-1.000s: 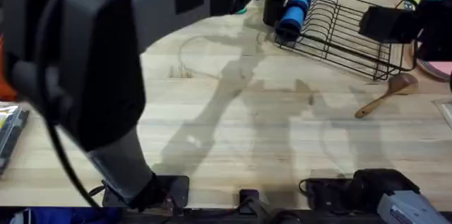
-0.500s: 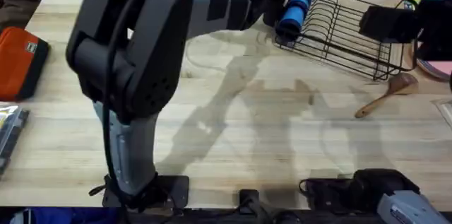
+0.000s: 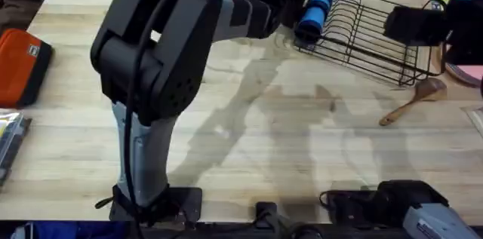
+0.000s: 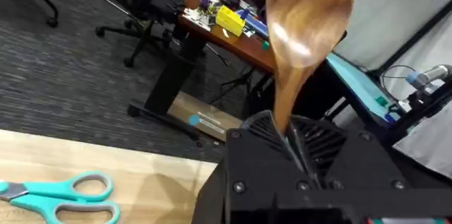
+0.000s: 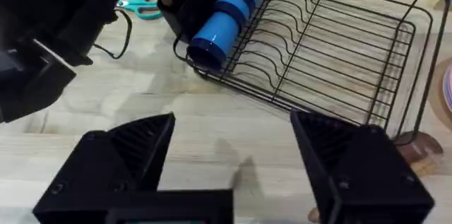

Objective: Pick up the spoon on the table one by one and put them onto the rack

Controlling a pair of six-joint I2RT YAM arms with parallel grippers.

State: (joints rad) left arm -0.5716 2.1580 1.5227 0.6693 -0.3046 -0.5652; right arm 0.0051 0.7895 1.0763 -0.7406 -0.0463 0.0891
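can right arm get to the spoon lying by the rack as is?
Probably yes. The spoon lies bare on the table beside the rack, on the right arm's side; the right gripper is open, and nothing covers it.

The left arm rises from its base at the lower left of the overhead view, bends at a bulky grey elbow, and stretches forward and rightward toward the far middle of the bench. Its left claw (image 4: 293, 143) has both black fingers pressed together around a spoon (image 4: 304, 33), whose bowl stands up beyond the fingertips. The right arm reaches from its base at the lower right to the upper right, its claw held above the table by the dish rack. Its right claw (image 5: 233, 146) has its two black ribbed fingers (image 5: 141, 143) spread wide apart, with nothing between them.
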